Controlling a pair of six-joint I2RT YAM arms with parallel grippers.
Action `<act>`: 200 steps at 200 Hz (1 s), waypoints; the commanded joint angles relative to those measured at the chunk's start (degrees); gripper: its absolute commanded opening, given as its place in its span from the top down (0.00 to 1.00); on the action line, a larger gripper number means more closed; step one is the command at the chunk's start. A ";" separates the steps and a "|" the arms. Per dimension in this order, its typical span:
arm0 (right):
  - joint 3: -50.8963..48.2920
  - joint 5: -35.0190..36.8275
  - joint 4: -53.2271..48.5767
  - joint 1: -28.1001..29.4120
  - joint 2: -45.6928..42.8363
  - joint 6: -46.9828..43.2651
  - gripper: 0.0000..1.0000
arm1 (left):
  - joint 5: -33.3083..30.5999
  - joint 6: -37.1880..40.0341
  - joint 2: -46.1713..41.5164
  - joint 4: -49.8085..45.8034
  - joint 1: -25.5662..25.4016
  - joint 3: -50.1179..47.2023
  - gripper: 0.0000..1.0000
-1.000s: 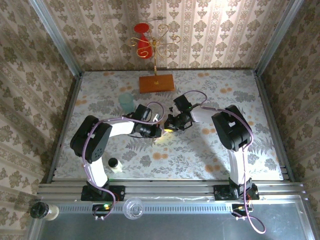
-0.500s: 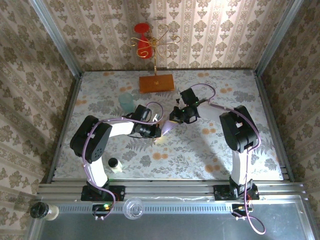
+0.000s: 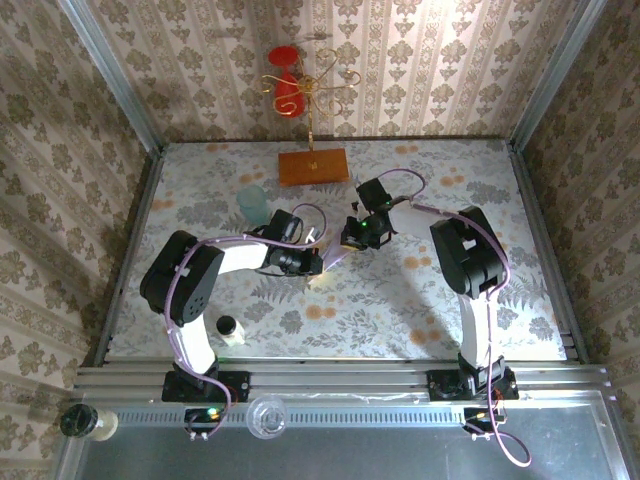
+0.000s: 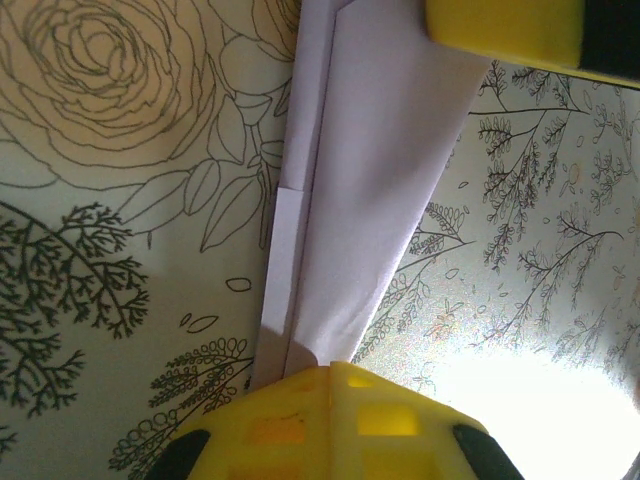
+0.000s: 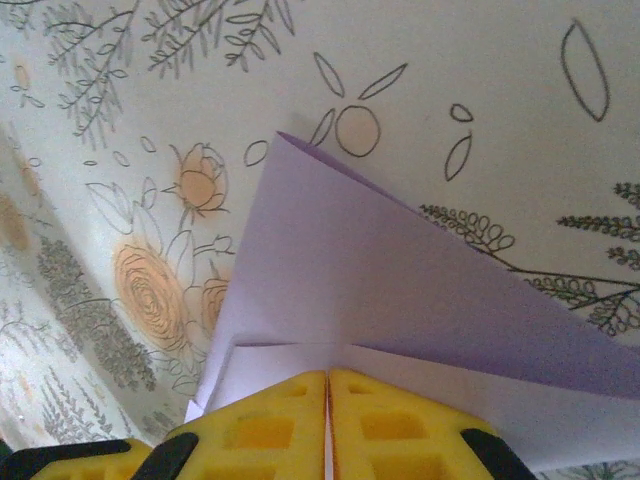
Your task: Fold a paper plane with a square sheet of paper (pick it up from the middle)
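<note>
Folded lilac paper (image 3: 337, 256) spans the gap between the 2 tools. Its long axis runs from the left tool (image 3: 312, 264) straight across to the right tool (image 3: 352, 240), with 1 end in each. Neither arm is nearer, since both are on it.

Left wrist view: the paper (image 4: 370, 180) leaves the left tool (image 4: 330, 375) dead ahead as a narrow layered strip. A lengthwise crease and a thinner flap lie along its left side. The far end of the strip reaches a yellow finger (image 4: 500, 30) of the other tool at top right. The left tool is clamped tight on the near end with no gap between the pads.

Right wrist view: the paper (image 5: 400, 290) fans out ahead of the right tool (image 5: 328, 385) into a wide wedge. The tip of the wedge points ahead and slightly left, and 1 cross fold lies just in front of the fingers. The right tool is slightly open on the paper edge, pads not quite meeting, with the sheet loose between.

The paper hangs over the patterned table (image 3: 400, 320) about midway between the 2 arms. I cannot tell whether any part of it touches the table.

Judgement: this is a mid-fold step and not yet a finished dart. The next crease depends on both tools keeping the strip taut along that shared axis. If they pull unevenly, the paper could twist or slip out of the thinner end.
</note>
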 commanded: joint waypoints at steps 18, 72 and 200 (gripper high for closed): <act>1.61 2.07 -4.66 -0.06 2.40 -1.40 0.89 | -0.04 -1.77 -1.11 0.39 -0.05 1.78 1.00; 1.57 1.73 -4.49 -0.12 2.37 -1.07 0.89 | -2.75 -3.66 2.31 2.62 -0.53 7.85 0.86; 1.47 -1.98 -1.50 -0.41 1.81 0.50 0.88 | -12.76 12.60 8.44 -14.76 -3.18 17.77 0.59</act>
